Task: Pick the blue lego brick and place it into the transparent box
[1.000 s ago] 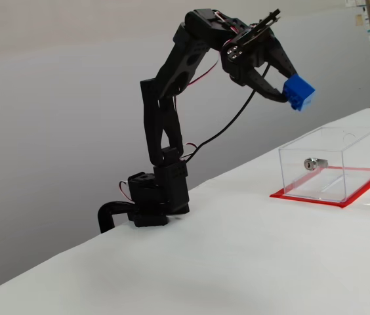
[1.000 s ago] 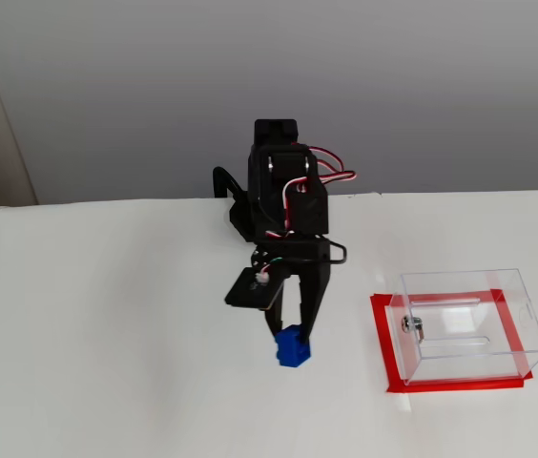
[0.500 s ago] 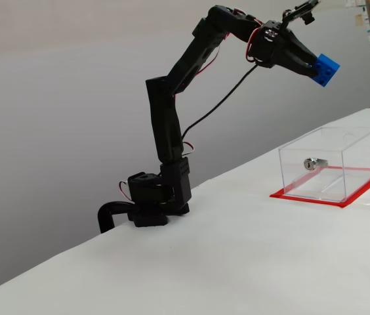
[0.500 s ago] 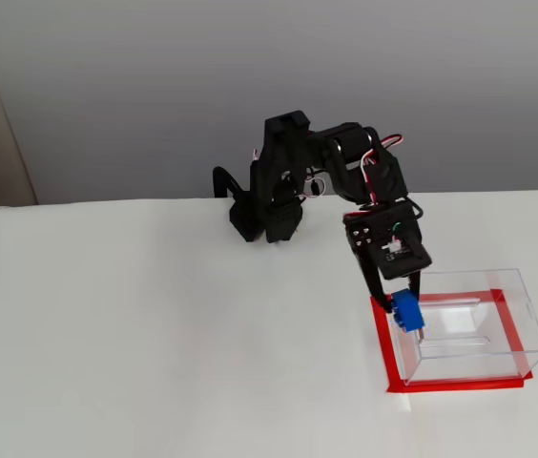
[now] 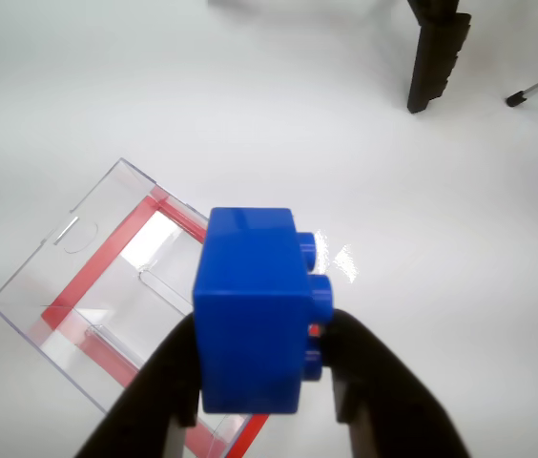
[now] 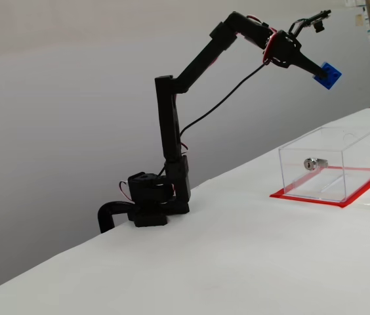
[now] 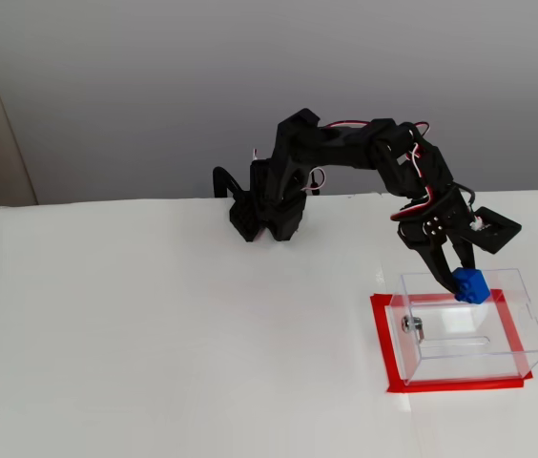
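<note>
Having reached above transparent box [image 7: 469, 329]: blue lego brick [image 7: 469, 285]

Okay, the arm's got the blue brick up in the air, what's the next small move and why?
Probably lower straight down before releasing: the end effector holds the blue lego brick high above the transparent box, and the wrist view shows the box's open top beneath the brick.

1. One blue brick [image 7: 469, 285], with three studs visible in the wrist view.
2. One clear box [image 7: 465, 329].
3. One silver lock [image 6: 314, 163] on the box wall.
4. One arm [image 6: 172, 125] with one gripper [image 7: 452, 283].
</note>
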`<move>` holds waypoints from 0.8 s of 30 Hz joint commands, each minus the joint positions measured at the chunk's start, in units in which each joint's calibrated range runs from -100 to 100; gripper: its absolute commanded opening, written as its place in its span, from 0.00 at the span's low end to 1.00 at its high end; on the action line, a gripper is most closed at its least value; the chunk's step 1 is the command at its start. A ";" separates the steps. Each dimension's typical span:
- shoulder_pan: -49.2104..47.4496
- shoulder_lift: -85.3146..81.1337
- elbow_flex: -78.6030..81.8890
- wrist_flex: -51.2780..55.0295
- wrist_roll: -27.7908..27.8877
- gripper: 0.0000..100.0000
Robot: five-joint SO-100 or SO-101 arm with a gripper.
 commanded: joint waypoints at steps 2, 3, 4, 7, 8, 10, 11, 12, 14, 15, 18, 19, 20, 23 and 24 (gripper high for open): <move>-4.18 2.81 -0.49 -2.32 0.09 0.10; -4.77 3.66 -0.49 -2.32 -0.01 0.10; -5.51 4.60 -0.49 -2.32 -0.01 0.10; -7.43 6.89 -0.49 -2.32 -0.01 0.10; -8.17 7.65 -0.49 -2.15 0.20 0.10; -9.13 8.75 -0.49 -1.80 0.35 0.10; -9.50 9.18 -0.40 -1.63 0.35 0.10; -9.87 9.60 -0.40 -1.54 0.35 0.10; -10.46 10.28 -0.40 -1.54 0.35 0.10; -10.68 10.54 -0.40 -1.54 0.35 0.10; -11.20 10.96 -0.40 -1.54 0.35 0.10; -11.28 11.13 -0.40 -1.54 0.35 0.10; -11.35 11.21 -0.40 -1.54 0.35 0.10; -11.42 11.30 -0.40 -1.63 0.09 0.10; -11.42 11.30 -0.40 -1.63 0.04 0.10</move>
